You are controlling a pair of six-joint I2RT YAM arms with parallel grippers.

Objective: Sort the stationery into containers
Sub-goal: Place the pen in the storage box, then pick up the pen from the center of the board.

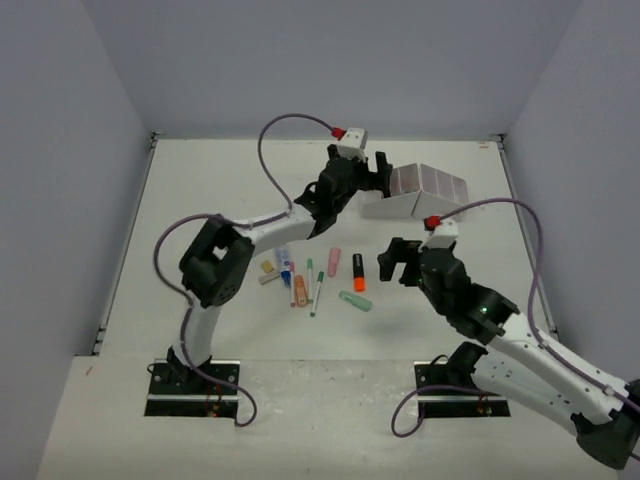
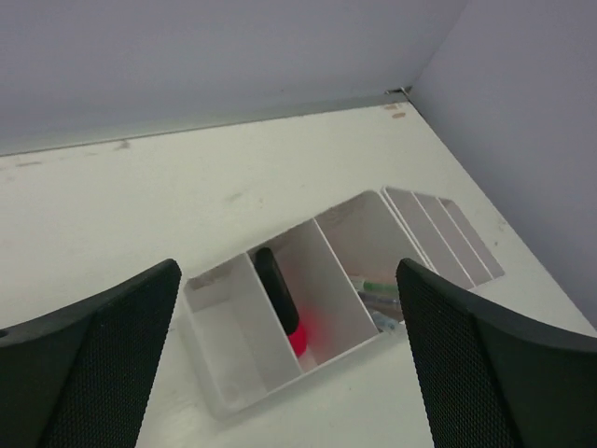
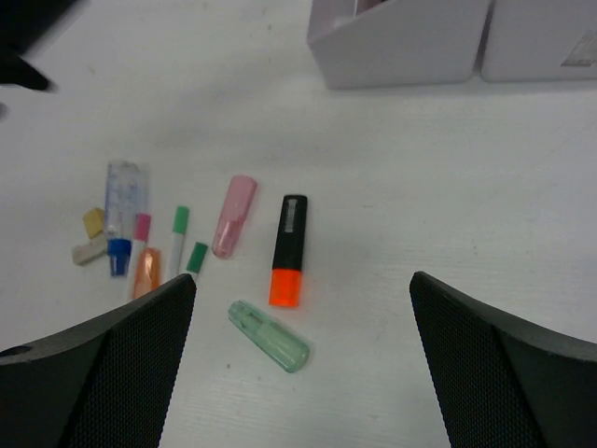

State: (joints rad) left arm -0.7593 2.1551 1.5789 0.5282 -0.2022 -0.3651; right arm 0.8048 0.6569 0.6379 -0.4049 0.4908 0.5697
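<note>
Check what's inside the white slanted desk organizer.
Inside the white slanted desk organizer: a black-and-red highlighter in one compartment, thin pens in the next, count unclear. The end compartment looks bare; the far ones' insides are hidden.

Left arm [image 1: 262, 228] reaches from lower left to upper centre of the overhead frame, left gripper [image 1: 380, 172] with fingers spread wide, empty; right arm [image 1: 530, 350] bends in from lower right, right gripper [image 1: 397, 262] likewise parted at centre

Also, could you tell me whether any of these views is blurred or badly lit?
Top external view: even, soft light, no glare or hard shadows. Left wrist view: the organizer is sharp, the left tool fingers dark, though their mesh shows. Right wrist view: the orange marker is crisp, and a dark blur fills the top-left corner.
</note>
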